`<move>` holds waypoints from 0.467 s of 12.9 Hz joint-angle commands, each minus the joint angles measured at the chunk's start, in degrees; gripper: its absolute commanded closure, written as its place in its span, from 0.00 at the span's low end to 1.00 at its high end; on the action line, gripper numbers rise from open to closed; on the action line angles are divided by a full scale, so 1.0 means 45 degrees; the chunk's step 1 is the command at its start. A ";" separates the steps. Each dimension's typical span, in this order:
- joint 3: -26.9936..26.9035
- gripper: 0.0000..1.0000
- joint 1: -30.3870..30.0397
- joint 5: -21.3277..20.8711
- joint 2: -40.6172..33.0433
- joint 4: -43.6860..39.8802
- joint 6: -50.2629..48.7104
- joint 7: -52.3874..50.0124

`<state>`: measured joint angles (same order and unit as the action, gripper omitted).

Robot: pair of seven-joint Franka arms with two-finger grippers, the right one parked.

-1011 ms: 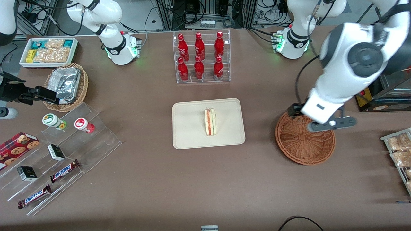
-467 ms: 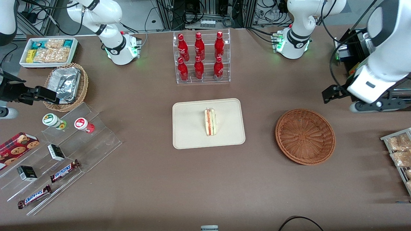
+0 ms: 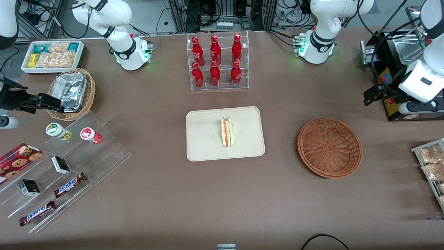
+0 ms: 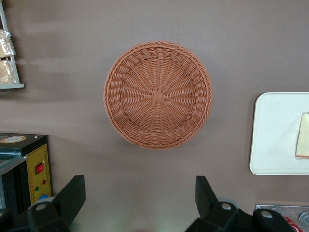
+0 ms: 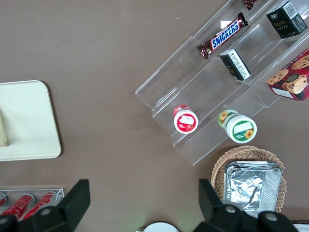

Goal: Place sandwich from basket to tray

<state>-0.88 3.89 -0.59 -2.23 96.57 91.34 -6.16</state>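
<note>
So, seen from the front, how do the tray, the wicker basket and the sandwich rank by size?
1. Tray, largest.
2. Basket, slightly smaller.
3. Sandwich, far smallest.
The open gripper hovers above the table's working-arm end.

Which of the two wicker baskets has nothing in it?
The reddish-brown basket, below the open pincer. The lighter tan basket holds a foil container.

Brown bench, evenly lit
Matte brown bench [image 3: 156, 194] fills the front view; at twelve o'clock, pale grey floor [image 3: 152, 14] with black cables [image 3: 248, 22].
</note>
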 commanded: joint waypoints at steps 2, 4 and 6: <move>0.0019 0.01 -0.0082 0.0073 0.0181 -0.0424 -0.0240 0.0296; 0.0019 0.01 -0.0082 0.0034 0.0649 -0.0969 -0.0317 0.0296; 0.0020 0.01 -0.0180 0.0054 0.0710 -0.1109 -0.0318 0.0315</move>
